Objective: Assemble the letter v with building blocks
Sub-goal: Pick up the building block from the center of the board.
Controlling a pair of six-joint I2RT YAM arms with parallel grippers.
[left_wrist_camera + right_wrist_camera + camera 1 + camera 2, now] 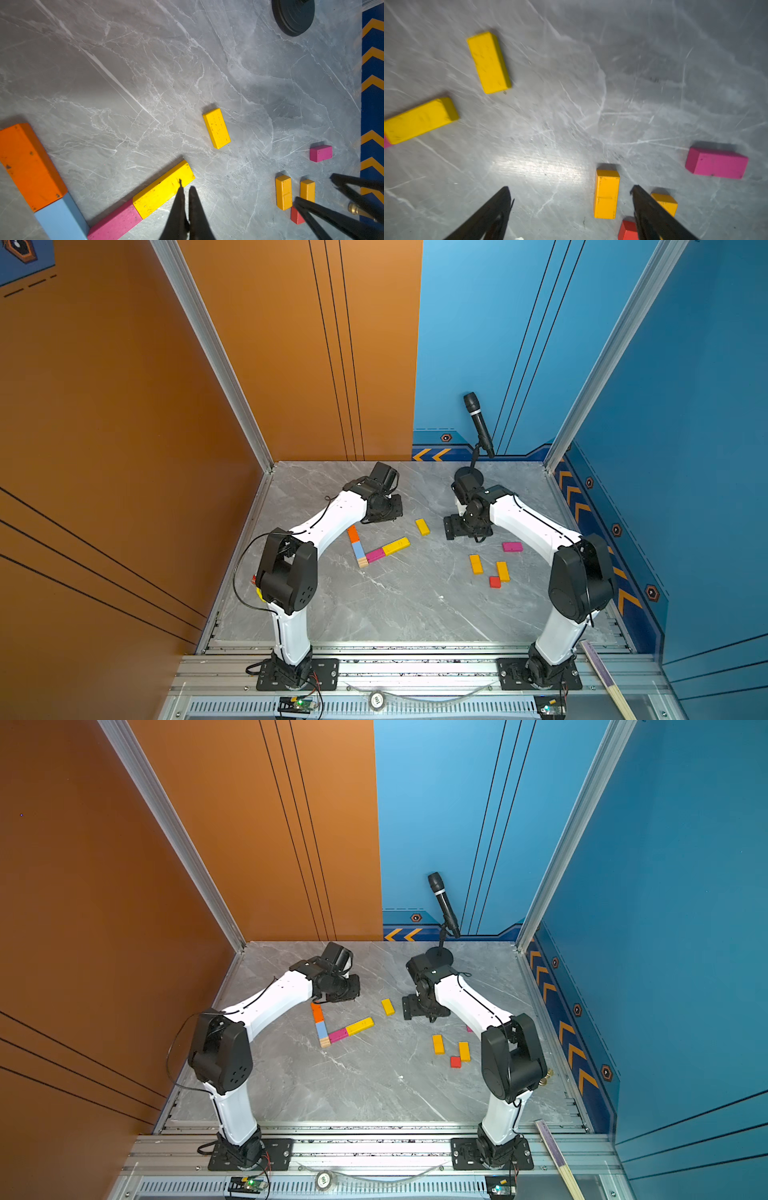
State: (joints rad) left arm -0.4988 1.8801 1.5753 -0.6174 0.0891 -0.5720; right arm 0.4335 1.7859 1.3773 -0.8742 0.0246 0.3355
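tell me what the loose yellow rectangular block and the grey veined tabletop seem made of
Loose yellow rectangular block: likely wood under matt yellow paint; dark nicks and scuffs speckle its top face.
Grey veined tabletop: marble or marble-print laminate, I cannot tell which; smooth, semi-gloss, with white veins, fine scratches and a soft glare.

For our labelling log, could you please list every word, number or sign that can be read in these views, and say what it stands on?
No word or number reads clearly.
The round disc on the front rail: dark characters, too small to read.
The blue wall trim: yellow chevron arrows and hexagon emblems, no lettering.
The building blocks and the microphone: no print visible.
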